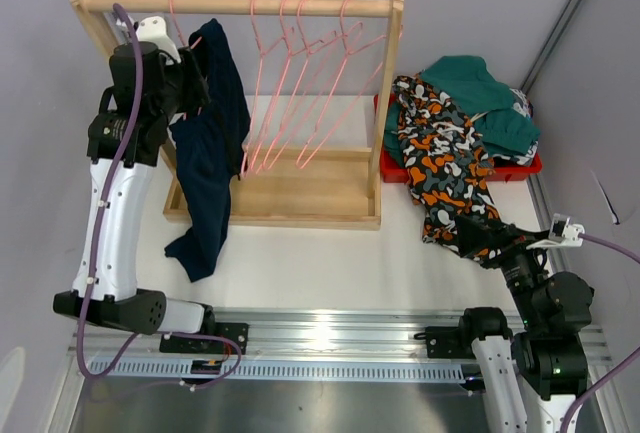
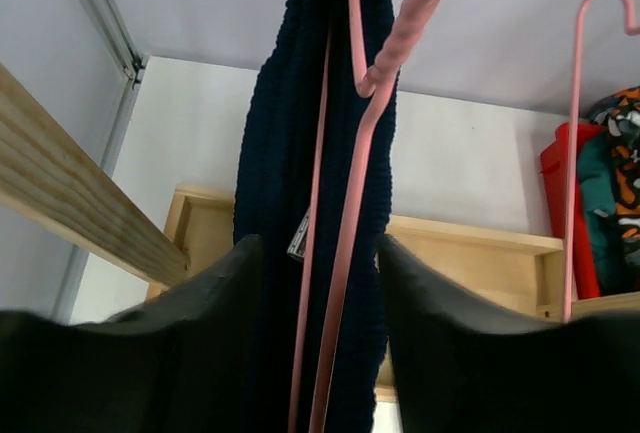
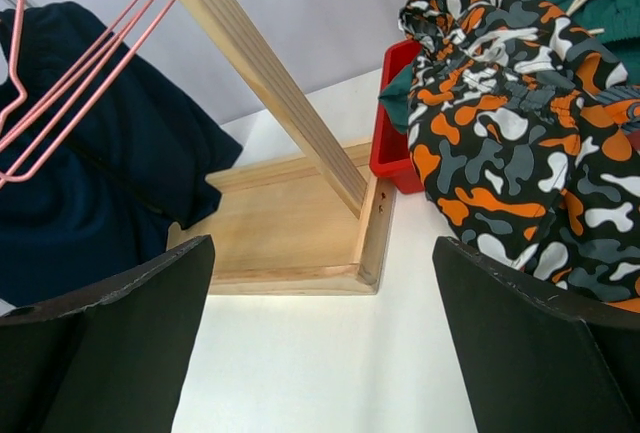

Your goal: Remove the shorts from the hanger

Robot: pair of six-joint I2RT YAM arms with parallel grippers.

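Observation:
Navy shorts [image 1: 210, 153] hang from the leftmost pink hanger [image 2: 385, 63] on the wooden rack [image 1: 240, 3], their lower end trailing onto the table. My left gripper [image 1: 195, 88] is up at the top of them. In the left wrist view it [image 2: 320, 353] is open, with the bunched navy fabric [image 2: 270, 153] and the hanger wires between its jaws. My right gripper [image 1: 478, 236] is open and empty high over the table [image 3: 322, 353], beside the camouflage shorts [image 1: 440, 153]. Teal green shorts [image 1: 480, 93] lie behind them. The black and cartoon-print pairs are not made out.
Several empty pink hangers [image 1: 300, 83] hang tilted on the rail. The rack's wooden base tray [image 1: 300, 193] lies under them. A red tray [image 1: 520, 166] at the right holds the teal and camouflage shorts; the camouflage pair [image 3: 520, 153] spills over its front edge onto the table.

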